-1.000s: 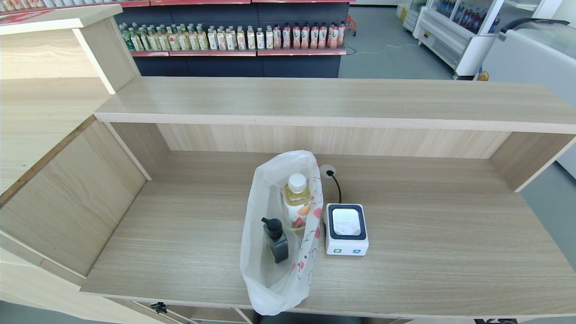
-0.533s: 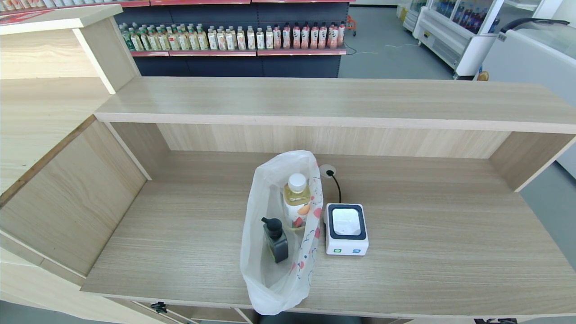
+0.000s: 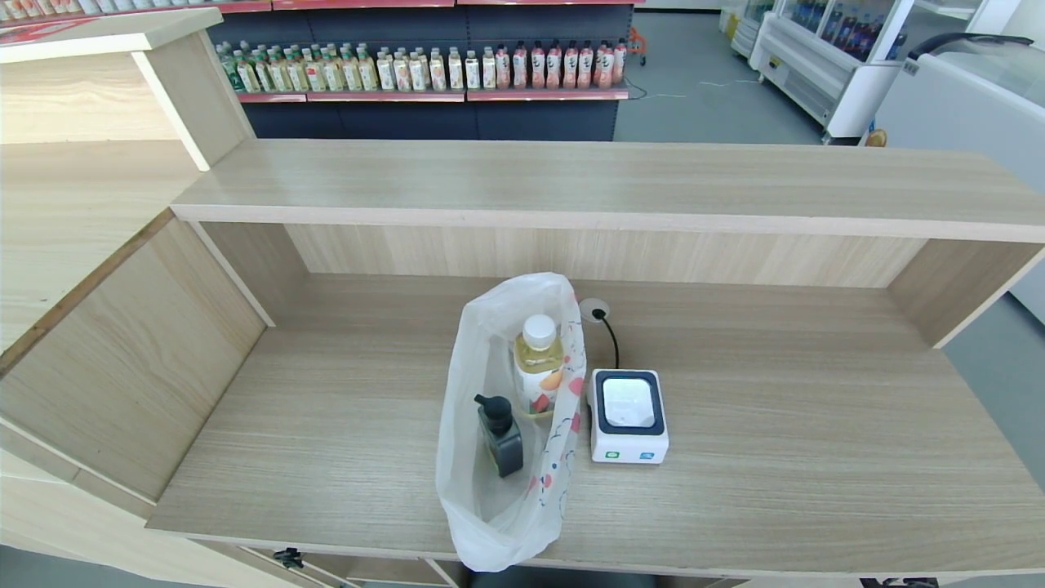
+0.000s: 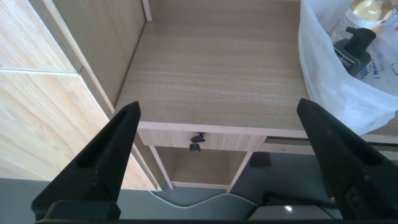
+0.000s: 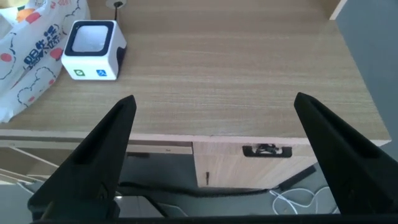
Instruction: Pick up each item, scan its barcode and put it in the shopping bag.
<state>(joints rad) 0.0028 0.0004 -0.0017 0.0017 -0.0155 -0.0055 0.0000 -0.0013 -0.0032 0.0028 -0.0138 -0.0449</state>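
I see my left end effector (image 4: 217, 107) with its fingers spread wide and nothing between them. It hangs off the near edge of the tabletop (image 3: 784, 457), well apart from the shopping bag (image 3: 490, 506), which lies ahead of it and toward the other arm's side. My right end effector (image 5: 214, 101) is just as wide open and empty, also back off the near edge. From it the scanner (image 3: 627, 415) and the bag lie ahead and toward the left arm's side, well out of its fingers.

The bag stands open near the middle of the tabletop, its near end drooping over the front edge. Inside it a dark pump bottle (image 3: 500, 437) stands upright, and behind it a drink bottle (image 3: 538, 363) with a white cap. The scanner sits just beside the bag on the robot's right, touching or nearly touching its printed side, and its black cable (image 3: 611, 339) runs back to a hole in the tabletop.
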